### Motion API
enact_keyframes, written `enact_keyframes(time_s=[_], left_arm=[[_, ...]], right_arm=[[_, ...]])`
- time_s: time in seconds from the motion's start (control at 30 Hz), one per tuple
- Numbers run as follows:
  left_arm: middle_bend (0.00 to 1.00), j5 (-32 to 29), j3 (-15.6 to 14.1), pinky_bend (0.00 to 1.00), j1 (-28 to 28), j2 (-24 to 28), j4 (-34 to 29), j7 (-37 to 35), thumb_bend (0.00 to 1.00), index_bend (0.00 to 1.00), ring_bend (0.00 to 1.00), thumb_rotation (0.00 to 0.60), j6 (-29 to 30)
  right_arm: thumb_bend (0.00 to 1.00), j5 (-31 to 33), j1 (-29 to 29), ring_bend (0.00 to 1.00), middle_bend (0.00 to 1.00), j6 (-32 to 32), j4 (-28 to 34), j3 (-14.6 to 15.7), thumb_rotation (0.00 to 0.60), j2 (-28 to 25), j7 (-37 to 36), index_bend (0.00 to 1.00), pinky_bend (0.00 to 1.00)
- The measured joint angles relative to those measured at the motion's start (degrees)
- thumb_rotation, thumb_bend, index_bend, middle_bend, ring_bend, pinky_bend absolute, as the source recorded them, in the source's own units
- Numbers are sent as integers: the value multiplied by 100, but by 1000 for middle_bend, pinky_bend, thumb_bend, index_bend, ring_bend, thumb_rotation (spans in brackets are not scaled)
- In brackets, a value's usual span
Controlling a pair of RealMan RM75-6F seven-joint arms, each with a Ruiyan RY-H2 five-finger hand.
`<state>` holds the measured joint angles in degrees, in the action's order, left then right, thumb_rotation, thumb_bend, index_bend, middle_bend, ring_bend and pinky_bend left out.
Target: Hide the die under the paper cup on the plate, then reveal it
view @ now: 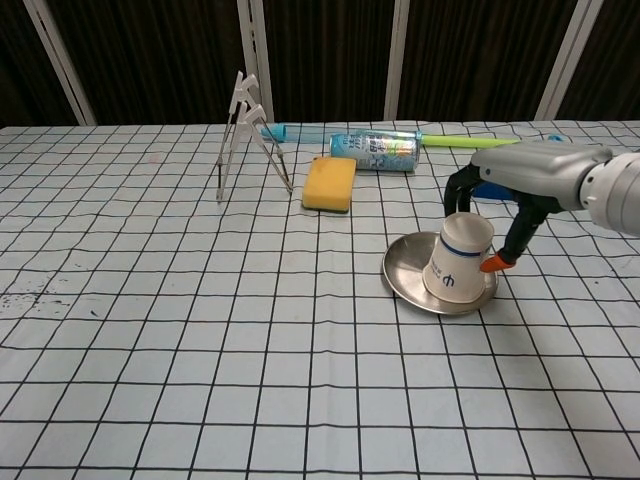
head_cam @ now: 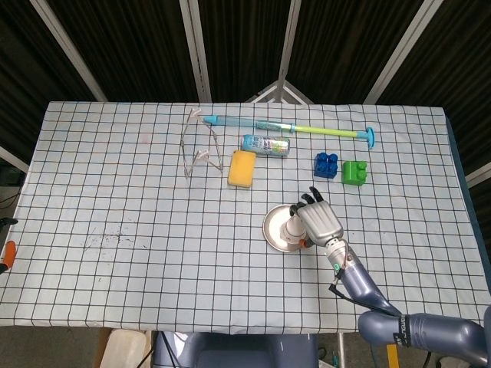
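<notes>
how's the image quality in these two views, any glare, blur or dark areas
Head view: even light and sharp grid lines, but the paper cup is small and partly hidden by the right hand. Chest view: crisp close up; the steel plate shows a soft sheen, no harsh glare. Both backgrounds are dark.
</notes>
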<state>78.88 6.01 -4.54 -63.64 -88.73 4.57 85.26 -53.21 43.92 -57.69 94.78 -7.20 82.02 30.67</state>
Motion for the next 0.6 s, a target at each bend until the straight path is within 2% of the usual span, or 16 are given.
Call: enact_keyframes(time_s=[0.37, 0.6], left_arm=[[0, -7, -5, 118, -13, -6, 0, 18, 697, 312, 0, 600, -27], [0, 4, -16, 118, -19, -5, -10, 30, 696, 313, 0, 600, -38]], right_arm=[[189, -139, -34, 187, 414, -60, 3, -2, 600, 17, -71, 409, 0], [228, -192, -45, 200, 440, -95, 7, -18, 600, 29, -88, 431, 0]])
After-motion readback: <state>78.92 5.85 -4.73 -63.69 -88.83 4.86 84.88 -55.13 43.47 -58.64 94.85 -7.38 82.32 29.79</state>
